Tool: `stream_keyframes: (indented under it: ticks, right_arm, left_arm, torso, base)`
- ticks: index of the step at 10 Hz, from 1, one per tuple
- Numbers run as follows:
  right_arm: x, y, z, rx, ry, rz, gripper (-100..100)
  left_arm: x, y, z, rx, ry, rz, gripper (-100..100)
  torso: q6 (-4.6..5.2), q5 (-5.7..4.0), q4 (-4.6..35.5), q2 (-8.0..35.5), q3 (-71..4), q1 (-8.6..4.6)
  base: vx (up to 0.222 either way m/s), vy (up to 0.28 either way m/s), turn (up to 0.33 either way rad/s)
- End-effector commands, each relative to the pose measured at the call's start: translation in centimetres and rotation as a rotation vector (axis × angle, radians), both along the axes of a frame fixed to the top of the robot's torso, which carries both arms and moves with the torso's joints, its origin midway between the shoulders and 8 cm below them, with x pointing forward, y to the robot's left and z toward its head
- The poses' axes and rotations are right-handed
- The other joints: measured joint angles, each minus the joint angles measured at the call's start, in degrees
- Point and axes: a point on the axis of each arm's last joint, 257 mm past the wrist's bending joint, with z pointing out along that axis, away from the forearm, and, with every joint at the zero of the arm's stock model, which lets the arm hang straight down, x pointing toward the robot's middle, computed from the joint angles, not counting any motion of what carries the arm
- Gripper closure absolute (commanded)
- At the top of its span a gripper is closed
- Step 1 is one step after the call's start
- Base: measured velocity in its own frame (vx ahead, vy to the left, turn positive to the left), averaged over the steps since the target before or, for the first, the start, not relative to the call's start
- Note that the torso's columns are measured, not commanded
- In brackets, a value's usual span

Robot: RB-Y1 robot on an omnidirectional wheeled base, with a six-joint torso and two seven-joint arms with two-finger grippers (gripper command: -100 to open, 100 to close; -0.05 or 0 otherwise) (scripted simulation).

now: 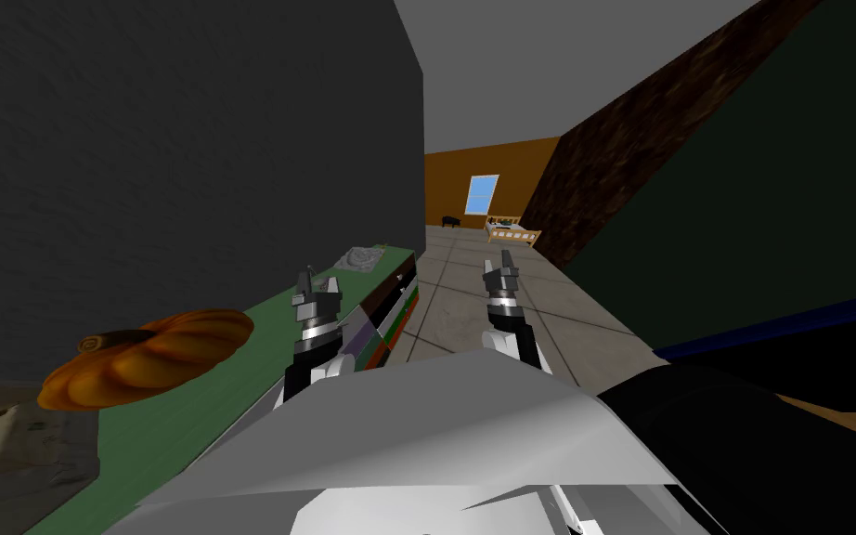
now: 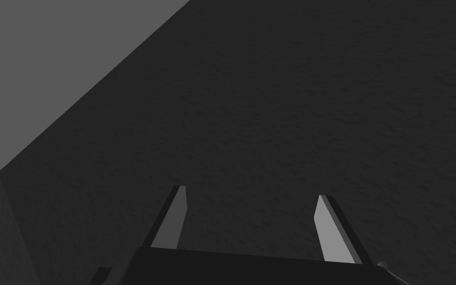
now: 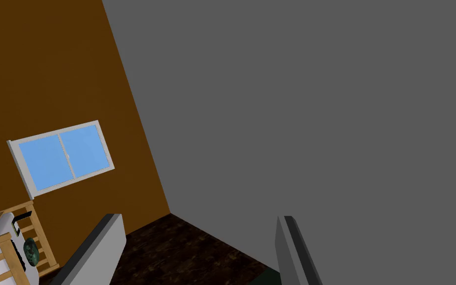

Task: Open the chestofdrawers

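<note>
The chest of drawers [image 1: 268, 311] runs along the dark wall on my left. It has a long green top, and its drawer fronts [image 1: 395, 299] are dark brown, white, green and purple, facing the tiled floor. My left gripper [image 1: 317, 281] hangs over the front edge of the green top, just short of the drawer fronts; in the left wrist view it [image 2: 250, 217] is open with nothing between its fingers. My right gripper [image 1: 506, 260] is raised over the floor, to the right of the chest. The right wrist view shows it [image 3: 197, 247] open and holding nothing.
An orange pumpkin [image 1: 152, 358] lies on the green top near me, and a grey crumpled object [image 1: 358, 257] sits at its far end. The tiled floor [image 1: 473, 311] leads to a wooden crib [image 1: 512, 229] under a window [image 1: 482, 193]. A dark wall [image 1: 742, 204] closes the right side.
</note>
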Motion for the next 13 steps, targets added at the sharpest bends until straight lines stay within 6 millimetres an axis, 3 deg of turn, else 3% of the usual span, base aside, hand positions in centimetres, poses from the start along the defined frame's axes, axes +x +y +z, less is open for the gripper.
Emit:
stream_keyframes:
  ticks: [1, 9, 10, 13]
  right_arm:
    - [0.0, 0.0, 0.0, 0.000, 0.000, 0.000, 0]
    - [0.0, 0.0, 0.0, 0.000, 0.000, 0.000, 0]
    - [0.0, 0.0, 0.0, 0.000, 0.000, 0.000, 0]
    - [0.0, 0.0, 0.0, 0.000, 0.000, 0.000, 0]
  left_arm:
    - [0.0, 0.0, 0.0, 0.000, 0.000, 0.000, 0]
    - [0.0, 0.0, 0.0, 0.000, 0.000, 0.000, 0]
    - [0.3, -0.3, -0.4, 0.022, 0.012, -0.017, -100]
    - [1.3, -0.7, -2.1, 0.058, 0.049, -0.056, -100]
  torso:
    - [0.00, 0.00, 2.3, 2.3, -4.7, 0.00]
    - [0.00, 0.00, 35.4, 35.4, -70.7, 0.00]
    - [0.00, 0.00, 39.6, 39.6, -79.2, 0.00]
    - [0.00, -0.02, 42.2, 42.0, -84.6, -0.06]
  base:
    - [0.000, 0.000, 0.000]
    - [0.000, 0.000, 0.000]
    - [0.026, -0.012, 0.053]
    - [0.071, -0.037, 0.088]
